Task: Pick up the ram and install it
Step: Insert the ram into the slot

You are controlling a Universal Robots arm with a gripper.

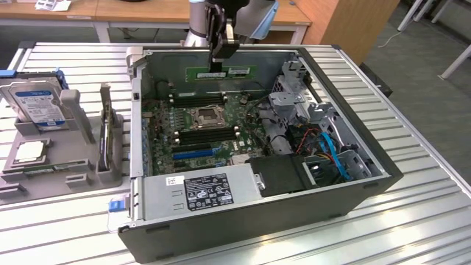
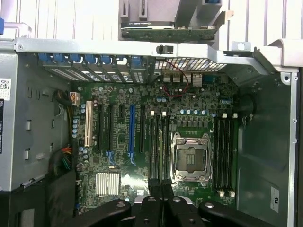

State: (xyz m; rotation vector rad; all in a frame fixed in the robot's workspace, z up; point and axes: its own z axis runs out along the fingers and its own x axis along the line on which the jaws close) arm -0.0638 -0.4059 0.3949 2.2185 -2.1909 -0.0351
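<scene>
Pincer (image 1: 215, 67) clamped on the ram (image 1: 239, 73), hanging over the open PC case (image 1: 257, 226)

Stick's gripped mid-length by its top edge, just inside the case's far wall, toward the desk's (image 1: 427, 221) far edge. Probably light and stiff but fragile, so edges only, off chips and contacts. Memory slots (image 1: 197, 99) flanking the CPU socket (image 1: 206, 116) look empty; open room above, drive cage (image 1: 290, 105) and cables crowd the exterior view's right.
</scene>
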